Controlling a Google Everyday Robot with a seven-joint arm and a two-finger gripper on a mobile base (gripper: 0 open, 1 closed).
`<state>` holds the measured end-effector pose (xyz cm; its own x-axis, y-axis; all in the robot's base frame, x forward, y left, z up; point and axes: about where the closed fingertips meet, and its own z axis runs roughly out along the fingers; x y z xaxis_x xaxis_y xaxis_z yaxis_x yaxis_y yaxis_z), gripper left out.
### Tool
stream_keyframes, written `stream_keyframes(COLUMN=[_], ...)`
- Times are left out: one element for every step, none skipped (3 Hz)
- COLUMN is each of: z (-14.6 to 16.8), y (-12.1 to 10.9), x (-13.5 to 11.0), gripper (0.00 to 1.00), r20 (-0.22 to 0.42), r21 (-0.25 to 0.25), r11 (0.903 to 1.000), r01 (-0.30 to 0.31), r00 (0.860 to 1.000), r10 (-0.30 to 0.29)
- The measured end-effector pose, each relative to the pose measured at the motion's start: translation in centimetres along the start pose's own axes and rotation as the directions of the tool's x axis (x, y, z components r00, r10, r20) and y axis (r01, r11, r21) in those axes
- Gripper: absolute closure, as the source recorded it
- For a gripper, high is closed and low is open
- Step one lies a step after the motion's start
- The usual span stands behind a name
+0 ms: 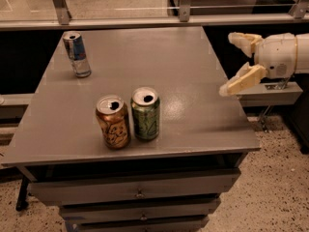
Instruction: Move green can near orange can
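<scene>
The green can [146,113] stands upright near the front of the grey table [193,124], olive-green with a silver top. The orange can [112,121] stands upright right beside it on its left, almost touching. My gripper [234,62] is open and empty, its pale fingers [241,80] spread apart. It hangs at the table's right edge, well to the right of both cans.
A slim blue-and-silver can [77,54] stands at the table's back left. Drawers [140,193] sit under the table front. A glass partition with metal posts [183,4] runs behind the table. A low shelf [270,94] lies to the right.
</scene>
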<state>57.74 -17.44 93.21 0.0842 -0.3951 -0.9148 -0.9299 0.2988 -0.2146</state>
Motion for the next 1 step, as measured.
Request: stream_keyframes(z=[0.20], y=[0.15], x=[0.11], gripper=[0.00], r20=[-0.001], r21=[-0.005], r11=[1.0000], r01=[-0.002], r00=[1.000], r10=[0.002])
